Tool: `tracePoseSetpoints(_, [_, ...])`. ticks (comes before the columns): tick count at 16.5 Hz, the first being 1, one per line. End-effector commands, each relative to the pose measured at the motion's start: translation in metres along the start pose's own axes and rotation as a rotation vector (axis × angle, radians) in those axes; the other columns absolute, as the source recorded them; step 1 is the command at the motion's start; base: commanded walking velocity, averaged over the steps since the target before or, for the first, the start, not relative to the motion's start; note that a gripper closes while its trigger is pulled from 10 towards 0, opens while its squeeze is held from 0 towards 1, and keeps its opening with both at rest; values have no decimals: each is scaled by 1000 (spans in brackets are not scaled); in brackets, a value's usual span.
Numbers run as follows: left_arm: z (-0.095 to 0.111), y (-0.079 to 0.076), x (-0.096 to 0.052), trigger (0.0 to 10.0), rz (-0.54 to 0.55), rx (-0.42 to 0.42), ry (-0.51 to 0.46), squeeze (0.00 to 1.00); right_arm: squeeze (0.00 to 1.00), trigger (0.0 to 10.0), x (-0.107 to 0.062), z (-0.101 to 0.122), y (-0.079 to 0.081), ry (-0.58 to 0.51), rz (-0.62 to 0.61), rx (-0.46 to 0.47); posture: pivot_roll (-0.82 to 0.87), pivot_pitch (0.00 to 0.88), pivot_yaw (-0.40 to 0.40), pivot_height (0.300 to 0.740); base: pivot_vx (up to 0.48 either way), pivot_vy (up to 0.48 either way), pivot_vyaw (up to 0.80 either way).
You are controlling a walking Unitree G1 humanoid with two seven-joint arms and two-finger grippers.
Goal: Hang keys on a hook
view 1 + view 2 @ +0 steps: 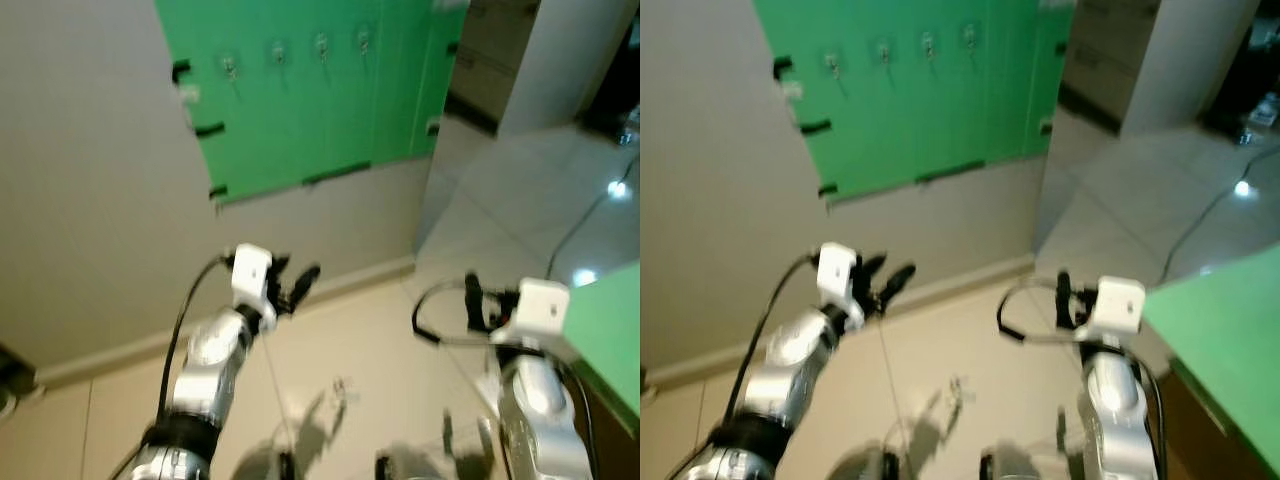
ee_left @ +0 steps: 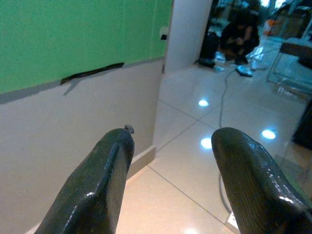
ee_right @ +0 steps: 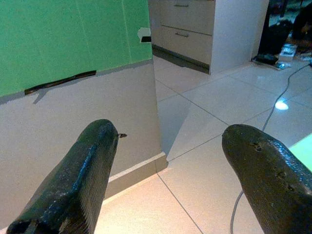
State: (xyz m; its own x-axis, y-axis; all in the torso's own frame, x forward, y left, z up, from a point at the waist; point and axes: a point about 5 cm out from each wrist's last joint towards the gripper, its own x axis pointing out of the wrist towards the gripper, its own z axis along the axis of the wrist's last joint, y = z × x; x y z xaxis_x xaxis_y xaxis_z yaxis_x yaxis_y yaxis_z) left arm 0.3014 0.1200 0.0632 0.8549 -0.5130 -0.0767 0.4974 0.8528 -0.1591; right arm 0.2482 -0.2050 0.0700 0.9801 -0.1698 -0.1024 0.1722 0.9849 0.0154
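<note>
Left eye view shows both hands, left hand (image 1: 297, 283) and right hand (image 1: 470, 300), spread apart and empty, facing the hooks (image 1: 279, 50); fetching keys seemingly comes next.

Green board (image 1: 300, 90) on grey wall (image 1: 90, 200), glossy beige floor tiles (image 1: 380, 340).

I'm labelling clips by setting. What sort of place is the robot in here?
Probably an indoor hallway or room corner set up for testing: a green board with a row of hooks taped to a plain wall, glossy tiled floor, cables trailing across it.
</note>
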Motion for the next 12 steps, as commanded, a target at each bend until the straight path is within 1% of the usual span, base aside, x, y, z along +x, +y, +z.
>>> tracePoseSetpoints(1, [3,8,-3,10000,17,-5,-6,0,0,10000,0,3,5,-29,8,-1,-124,0,73,633,0,476,-444])
tracePoseSetpoints(2, [6,10,-2,10000,22,-13,-17,1000,0,10000,0,4,4,-36,-3,-3,-125,0,73,629,0,480,-456])
tracePoseSetpoints(4, [7,11,0,10000,25,-17,-25,1000,0,10000,0,4,3,-42,-11,-4,-125,0,73,625,0,480,-456])
tracePoseSetpoints(9, [11,18,6,10000,76,-41,-18,1000,0,10000,0,5,-2,-58,-55,-12,-134,0,81,613,0,0,-460])
tracePoseSetpoints(10, [14,19,9,10000,90,-42,-25,0,0,10000,0,4,-3,-53,-71,-38,-137,0,82,613,0,0,0])
tracePoseSetpoints(12, [16,18,10,10000,88,-47,-33,0,0,10000,0,4,-3,-53,-76,-44,-140,0,84,613,0,0,0])
